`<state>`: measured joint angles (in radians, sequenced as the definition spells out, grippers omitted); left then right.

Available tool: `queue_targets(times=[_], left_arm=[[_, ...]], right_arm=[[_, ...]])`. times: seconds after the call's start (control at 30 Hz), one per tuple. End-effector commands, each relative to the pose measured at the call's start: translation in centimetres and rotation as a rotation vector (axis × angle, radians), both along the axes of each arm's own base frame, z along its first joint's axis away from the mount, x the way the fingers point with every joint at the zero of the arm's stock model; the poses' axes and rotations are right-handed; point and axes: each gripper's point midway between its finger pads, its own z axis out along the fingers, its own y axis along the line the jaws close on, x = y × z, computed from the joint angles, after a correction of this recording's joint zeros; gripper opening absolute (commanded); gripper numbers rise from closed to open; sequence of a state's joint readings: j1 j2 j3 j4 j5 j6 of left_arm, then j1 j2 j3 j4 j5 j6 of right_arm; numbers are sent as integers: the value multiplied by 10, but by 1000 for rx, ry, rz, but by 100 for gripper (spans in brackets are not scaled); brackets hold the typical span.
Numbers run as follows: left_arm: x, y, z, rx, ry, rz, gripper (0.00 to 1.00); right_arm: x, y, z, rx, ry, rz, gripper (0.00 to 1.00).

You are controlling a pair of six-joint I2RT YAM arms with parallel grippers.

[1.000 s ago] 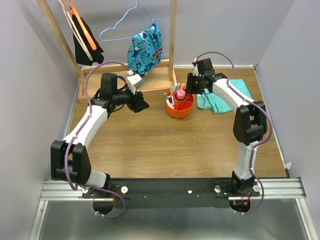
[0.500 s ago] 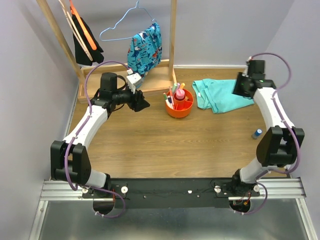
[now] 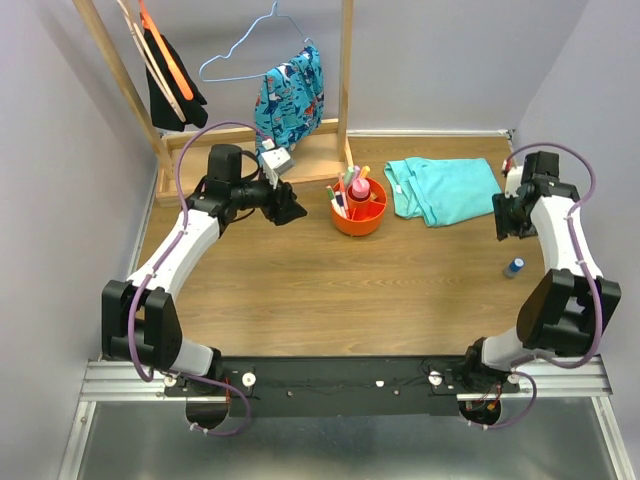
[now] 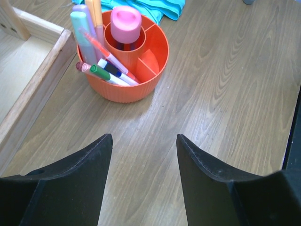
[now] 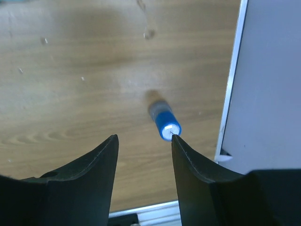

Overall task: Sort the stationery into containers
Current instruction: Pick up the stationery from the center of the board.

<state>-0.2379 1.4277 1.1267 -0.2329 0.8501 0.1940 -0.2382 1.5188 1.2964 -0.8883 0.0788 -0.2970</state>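
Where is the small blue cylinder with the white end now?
In the top view the small blue cylinder sits on the wooden table near its right edge and the wall, just ahead of the right gripper, far from the round orange-red plastic bowl.

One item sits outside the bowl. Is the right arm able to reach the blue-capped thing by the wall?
Probably yes: the right claw hangs open just over the blue-capped thing, with nothing in between.

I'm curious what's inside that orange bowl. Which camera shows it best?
The left wrist view: the orange bowl sits close, its dividers, pens and pink bottle plain to see. The top external view shows it small and distant, contents hard to tell apart. The right wrist view does not show it.
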Motion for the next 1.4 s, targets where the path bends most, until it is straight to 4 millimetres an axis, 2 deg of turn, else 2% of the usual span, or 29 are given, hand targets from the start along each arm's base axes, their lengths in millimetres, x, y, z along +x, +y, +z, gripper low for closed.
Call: queue_targets(times=[0.0,0.17,0.33,0.57,0.73,1.17,1.37], left_arm=[[-1,-8,10,33,-23,-59,66],[4,-6,9,94,-39,-80,66],[5,1,3,165,-52,-86,66],[8,9,-9,247,-65,-94,68],[6,4,-12,266,-71,-109,69],[2,-1,-21,294,-71,-130,69],[3,-4,-22,292,-69,-133,69]], right_arm=[[-22,-12,2,-88,19,75,57],[-37,-20,-12,-62,53,75,60],[-48,-40,-27,14,71,8,61],[-49,-46,-40,93,65,-1,60],[-49,-40,-52,165,88,0,60],[-36,-44,-73,223,118,-39,59],[-32,-46,-74,220,111,-45,50]])
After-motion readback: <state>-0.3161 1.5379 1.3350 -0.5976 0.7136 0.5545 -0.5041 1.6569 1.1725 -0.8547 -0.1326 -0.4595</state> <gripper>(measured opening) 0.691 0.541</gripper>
